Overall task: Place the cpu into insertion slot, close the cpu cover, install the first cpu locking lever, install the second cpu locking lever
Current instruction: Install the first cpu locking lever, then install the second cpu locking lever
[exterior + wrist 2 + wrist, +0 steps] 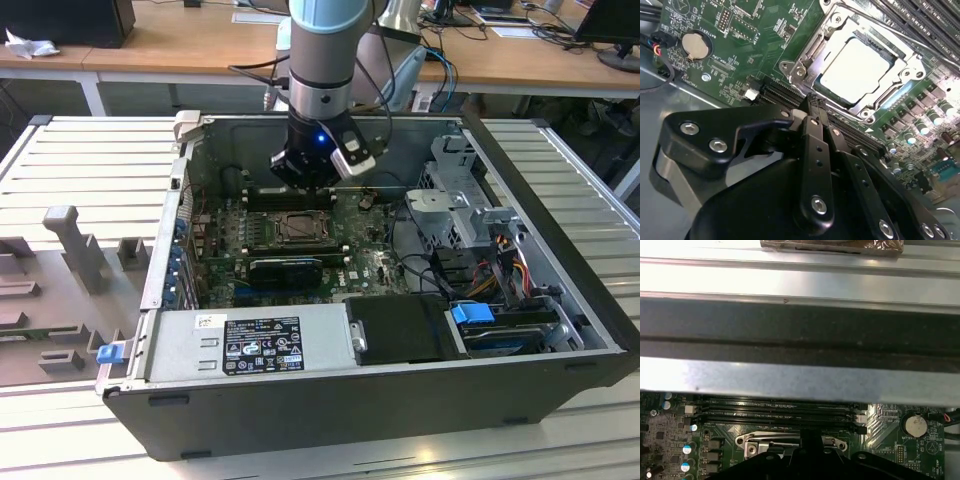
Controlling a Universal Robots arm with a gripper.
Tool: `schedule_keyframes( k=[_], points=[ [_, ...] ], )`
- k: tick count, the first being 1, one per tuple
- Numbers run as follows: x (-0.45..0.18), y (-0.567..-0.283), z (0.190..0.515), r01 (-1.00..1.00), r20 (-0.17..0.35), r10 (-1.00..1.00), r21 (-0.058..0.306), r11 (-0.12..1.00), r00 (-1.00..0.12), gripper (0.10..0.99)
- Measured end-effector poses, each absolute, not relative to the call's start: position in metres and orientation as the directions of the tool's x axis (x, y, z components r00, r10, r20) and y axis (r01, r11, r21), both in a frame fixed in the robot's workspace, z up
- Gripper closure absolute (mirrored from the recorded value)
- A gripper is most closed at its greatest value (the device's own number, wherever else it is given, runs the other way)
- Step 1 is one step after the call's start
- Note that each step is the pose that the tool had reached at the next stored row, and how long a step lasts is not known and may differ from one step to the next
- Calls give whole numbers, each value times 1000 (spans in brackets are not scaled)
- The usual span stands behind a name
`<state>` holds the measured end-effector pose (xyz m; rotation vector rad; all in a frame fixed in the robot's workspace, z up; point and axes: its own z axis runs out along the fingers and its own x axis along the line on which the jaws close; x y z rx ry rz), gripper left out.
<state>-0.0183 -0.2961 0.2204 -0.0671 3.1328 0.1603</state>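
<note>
The cpu (pixel 860 70) sits in the insertion slot (pixel 805 52), cover down; the claw (pixel 812 102), fingers together and empty, should press squarely, just beside the frame.

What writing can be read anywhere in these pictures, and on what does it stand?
On the power supply, the black label: print too small to read.
The white sticker beside it: too small to read.
White lettering on the motherboard: blurred, not readable.
Stamp on the coin battery: not readable.
Nothing can be quoted.

silver-grey arm (pixel 322 60) with pale blue joint cap, black screw-studded gripper (pixel 812 102)
</note>
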Motion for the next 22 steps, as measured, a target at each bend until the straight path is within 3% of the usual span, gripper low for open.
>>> schedule_keyframes(
  k=[22],
  points=[
    [-18, -317, 220, -43, -6, -42, 102, 994, -999, 980]
  ],
)
